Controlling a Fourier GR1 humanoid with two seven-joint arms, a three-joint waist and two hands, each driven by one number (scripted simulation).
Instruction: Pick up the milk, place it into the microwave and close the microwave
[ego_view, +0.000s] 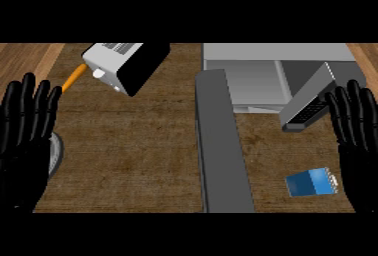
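The milk (312, 182), a small blue carton with a paler end, lies on its side on the brown, woven-looking mat near the counter's right front. Its long axis runs roughly left to right, tipped a little upward toward the right. It sits just inward of the right hand (356, 127), below the fingertips and close to the wrist side, so that hand is plainly the nearer one; the left hand (28, 125) is well apart, across the counter. Both hands stand at the view's edges with fingers straight and spread, released, holding nothing (they look to be resting). In my judgement the right hand must swing inward and down to reach the carton's long sides.

Behind the carton stands the microwave (258, 75), a boxy grey shell with its door (314, 97) hanging open on the left side, toward the front. The door, a long grey slab (221, 150), runs front to back down the middle. At the far left sits a white and black toaster (125, 65), angular and tilted, with an orange stick (72, 77) beside it.
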